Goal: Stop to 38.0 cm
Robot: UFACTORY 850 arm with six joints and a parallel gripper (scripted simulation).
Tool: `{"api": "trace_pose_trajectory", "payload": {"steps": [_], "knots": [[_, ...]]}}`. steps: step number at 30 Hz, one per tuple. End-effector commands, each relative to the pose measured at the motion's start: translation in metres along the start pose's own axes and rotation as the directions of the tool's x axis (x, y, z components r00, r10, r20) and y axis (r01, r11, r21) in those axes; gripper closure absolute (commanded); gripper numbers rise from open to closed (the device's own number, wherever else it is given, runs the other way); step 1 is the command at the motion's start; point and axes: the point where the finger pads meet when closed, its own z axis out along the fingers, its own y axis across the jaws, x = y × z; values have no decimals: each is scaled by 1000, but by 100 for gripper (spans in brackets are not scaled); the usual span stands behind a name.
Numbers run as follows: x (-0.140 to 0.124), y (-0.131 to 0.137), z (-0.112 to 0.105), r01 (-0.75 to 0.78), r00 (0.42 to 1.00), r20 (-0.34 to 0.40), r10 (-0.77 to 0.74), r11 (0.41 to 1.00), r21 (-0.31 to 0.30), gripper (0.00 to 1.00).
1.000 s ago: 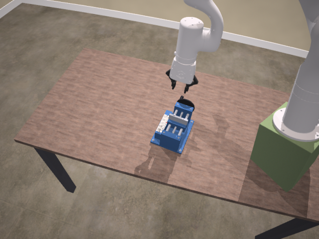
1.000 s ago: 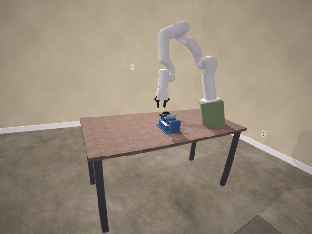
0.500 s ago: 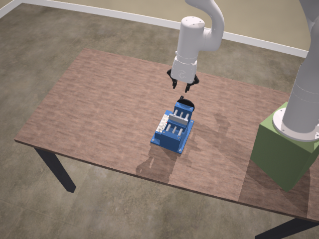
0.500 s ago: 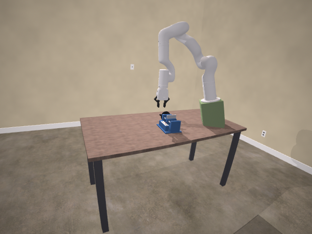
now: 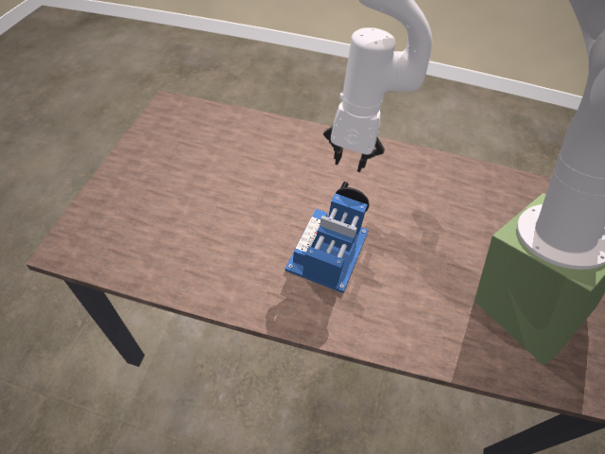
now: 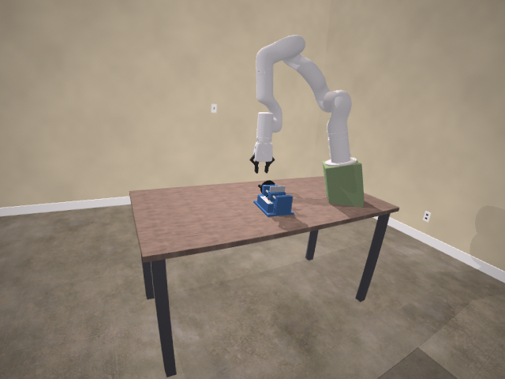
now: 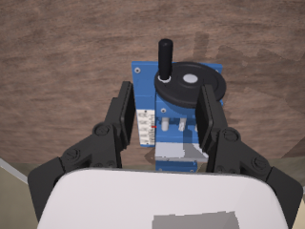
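A blue stop fixture (image 5: 328, 244) sits on the wooden table, with three silver rods and a grey stop block (image 5: 337, 226) riding on them. A white scale strip (image 5: 308, 235) runs along its left side. A black handwheel (image 5: 354, 195) with an upright black crank handle (image 7: 166, 59) is at the fixture's far end. My gripper (image 5: 351, 164) hangs in the air above the handwheel, open and empty, well clear of it. In the wrist view the fingers frame the handwheel (image 7: 189, 86) and scale (image 7: 147, 128) from above. The fixture also shows in the exterior view (image 6: 274, 200).
The arm's green base block (image 5: 540, 288) stands at the table's right edge. The table's front edge runs close below the fixture in the top view.
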Motion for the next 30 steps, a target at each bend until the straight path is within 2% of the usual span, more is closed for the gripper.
{"api": "trace_pose_trajectory", "payload": {"steps": [1, 8, 22, 30], "knots": [[0, 0, 9, 0, 1000, 1, 0, 1000, 7, 43], [0, -1, 25, 0, 1000, 1, 0, 1000, 7, 43], [0, -1, 26, 0, 1000, 1, 0, 1000, 7, 43], [0, -1, 36, 0, 1000, 1, 0, 1000, 7, 43]]}}
